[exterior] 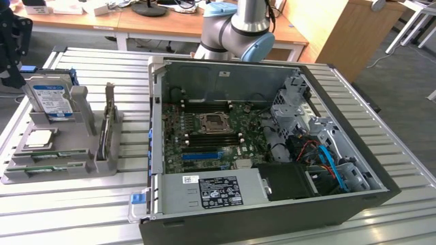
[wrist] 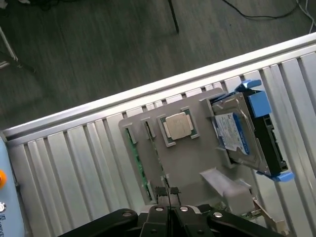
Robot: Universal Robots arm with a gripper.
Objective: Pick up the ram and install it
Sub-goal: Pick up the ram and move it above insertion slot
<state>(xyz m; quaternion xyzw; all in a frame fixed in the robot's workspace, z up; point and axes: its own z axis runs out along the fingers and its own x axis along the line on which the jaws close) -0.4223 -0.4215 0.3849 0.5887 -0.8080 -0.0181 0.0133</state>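
This is a robotics lab set in an office-like room. A robot arm (exterior: 244,33) stands at a slatted aluminium table (exterior: 68,214) carrying an opened computer case (exterior: 272,227) and a grey parts holder (exterior: 112,140). Wooden desks (exterior: 170,26) stand behind it, on a grey floor (wrist: 98,49).

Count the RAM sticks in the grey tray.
2: one RAM stick beside the CPU, the other in the next slot, nearer the tray's edge; more may be hidden.

The space between the gripper (wrist: 167,192) and the grey holder (wrist: 197,158) below it is open. Beyond the holder's processor (wrist: 177,126), the upright hard drive (wrist: 237,131) rises as an obstacle. Bare desk (wrist: 74,168) slats lie open opposite.
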